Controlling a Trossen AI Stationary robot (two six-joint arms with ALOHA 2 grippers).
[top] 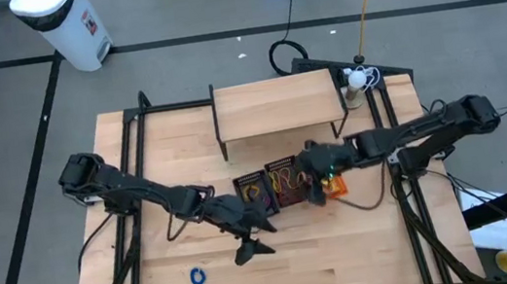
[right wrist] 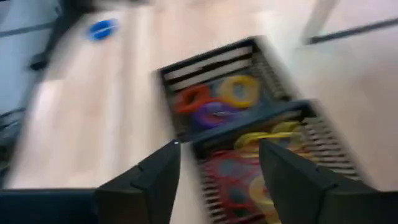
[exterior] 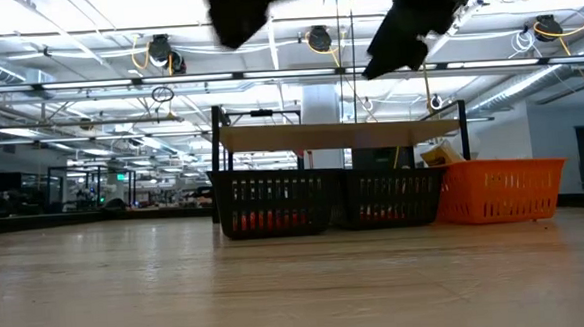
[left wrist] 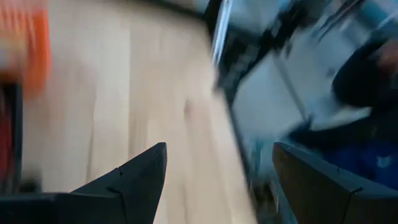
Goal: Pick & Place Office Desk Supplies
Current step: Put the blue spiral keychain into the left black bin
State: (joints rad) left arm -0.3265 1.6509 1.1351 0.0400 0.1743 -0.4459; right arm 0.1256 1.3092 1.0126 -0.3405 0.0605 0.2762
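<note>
Table [top: 347,257] front open; blue ring [top: 198,276] alone.

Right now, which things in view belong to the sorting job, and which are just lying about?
Job:
- blue ring loose on the table
- two black baskets holding rings and loops
- orange basket
- open right pincer above the baskets
- open left pincer

Lying about:
- wooden shelf
- white bin on the floor

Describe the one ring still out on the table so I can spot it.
Start at the wooden table and look near its front edge, to the left of the left gripper. The blue ring lies alone on bare wood, while the other rings sit in the black baskets.
</note>
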